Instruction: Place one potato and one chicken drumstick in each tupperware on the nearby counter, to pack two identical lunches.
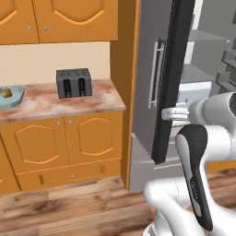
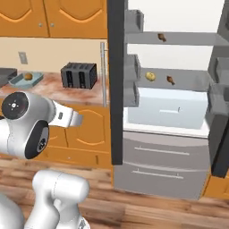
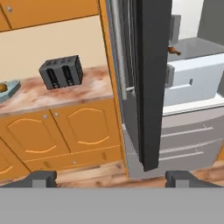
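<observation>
Down at the bottom of the hand view, my gripper showed two dark finger tips set far apart, spread wide with nothing between them. It held no food.

I judged the job was only partly done. At the upper left of the right base view, the teal tupperware sat on the tabletop with one golden potato inside it. The dark grey tupperware peeked in at the left edge, just behind the teal one. I could not tell what was in it.

The rest of the food was in the open fridge. A yellow potato lay on the middle shelf at the right of that view, with a chicken drumstick near it. Another drumstick lay on the shelf above. The dark fridge door stood open down the middle of the hand view, between the tabletop side and the shelves.

The drumstick I could see in the fridge was well away from my gripper, up and to the right in the hand view. I thought the step in hand was going to fetch the next piece from the fridge. The next move called for me to swing the arm right, go around the door edge, and reach in over a shelf. The black toaster was not part of the job.
</observation>
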